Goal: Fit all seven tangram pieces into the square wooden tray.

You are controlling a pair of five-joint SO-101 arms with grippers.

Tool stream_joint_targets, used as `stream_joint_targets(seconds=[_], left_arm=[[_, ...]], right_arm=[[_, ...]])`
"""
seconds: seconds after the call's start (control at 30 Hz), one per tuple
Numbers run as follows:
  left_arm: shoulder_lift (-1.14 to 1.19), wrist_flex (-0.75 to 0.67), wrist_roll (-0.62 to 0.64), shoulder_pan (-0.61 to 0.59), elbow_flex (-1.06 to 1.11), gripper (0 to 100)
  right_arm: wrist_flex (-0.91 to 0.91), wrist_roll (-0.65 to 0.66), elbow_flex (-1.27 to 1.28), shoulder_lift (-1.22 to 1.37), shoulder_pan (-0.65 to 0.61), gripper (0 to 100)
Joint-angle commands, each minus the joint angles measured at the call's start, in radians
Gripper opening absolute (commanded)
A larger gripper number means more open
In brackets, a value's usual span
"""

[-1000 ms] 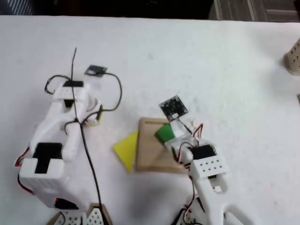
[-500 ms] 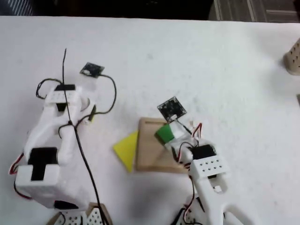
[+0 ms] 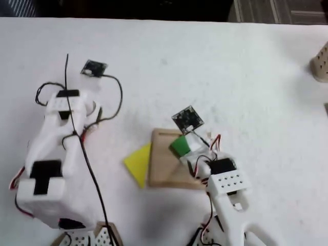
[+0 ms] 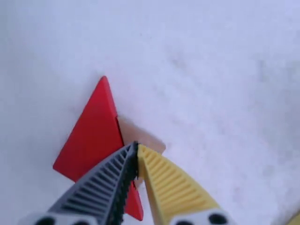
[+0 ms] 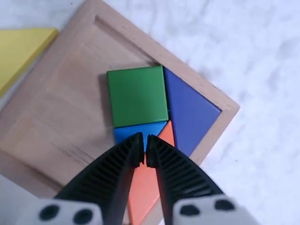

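The left gripper, jaws pressed together, had its tips just beside the long edge of the red triangle. The tray lay off toward the right arm

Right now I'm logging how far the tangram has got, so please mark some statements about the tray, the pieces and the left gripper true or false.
1. The green square lies inside the wooden tray. True.
2. The yellow triangle is seated in the tray. False: it lies on the table, beside the tray's outer edge.
3. The red triangle lies on the table by the left gripper. True.
4. The left gripper is wide open. False: its fingers are shut together.
5. The tray is full. False: much of its floor is bare wood.
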Motion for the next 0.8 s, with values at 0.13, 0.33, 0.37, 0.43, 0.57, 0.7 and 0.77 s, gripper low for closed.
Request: stream_joint_targets(seconds=[0.13,0.33,0.37,0.43,0.57,0.7,0.77], left_arm=[[0.133,0.101,0.046,-0.056,-0.21,2],[0.14,0.106,0.044,-0.088,-0.206,2],[0.14,0.104,0.044,-0.101,-0.196,2],[0.139,0.101,0.044,-0.119,-0.192,2],[0.131,0.104,0.052,-0.11,-0.195,2],[0.13,0.106,0.068,-0.019,-0.196,2],[0.13,0.106,0.121,0.027,-0.196,2]], right_arm=[[-0.016,0.015,-0.006,0.007,0.002,1.8],[-0.016,0.015,-0.006,0.007,0.004,1.8],[-0.016,0.015,-0.006,0.007,0.004,1.8],[-0.016,0.015,-0.006,0.007,0.004,1.8],[-0.016,0.017,-0.006,0.007,0.002,1.8],[-0.016,0.017,-0.006,0.007,0.002,1.8],[-0.016,0.017,-0.006,0.007,0.002,1.8]])
